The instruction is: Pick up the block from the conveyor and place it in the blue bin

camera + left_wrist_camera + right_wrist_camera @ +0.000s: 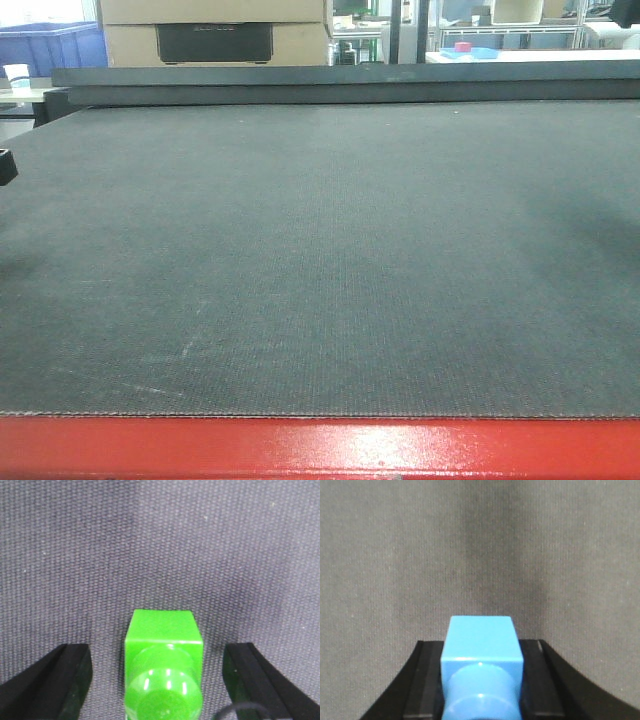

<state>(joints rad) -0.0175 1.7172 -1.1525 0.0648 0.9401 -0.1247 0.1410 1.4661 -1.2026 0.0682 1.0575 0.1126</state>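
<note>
Far left beyond conveyor (pixel 320 260), blue bin (pixel 50 45), contents hidden, my left gripper (pixel 157 650) fingers wide apart either side of green cube (pixel 162 627), my right gripper (pixel 480 645) closed, flanking blue cube (pixel 480 635).

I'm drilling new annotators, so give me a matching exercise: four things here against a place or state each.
1 green block
2 blue block
3 conveyor frame
4 blue bin

a red, at the near edge
b between left fingers spread wide
c beyond the belt's far end
d right fingers close against its sides

Pairs: 1-b, 2-d, 3-a, 4-c
</note>
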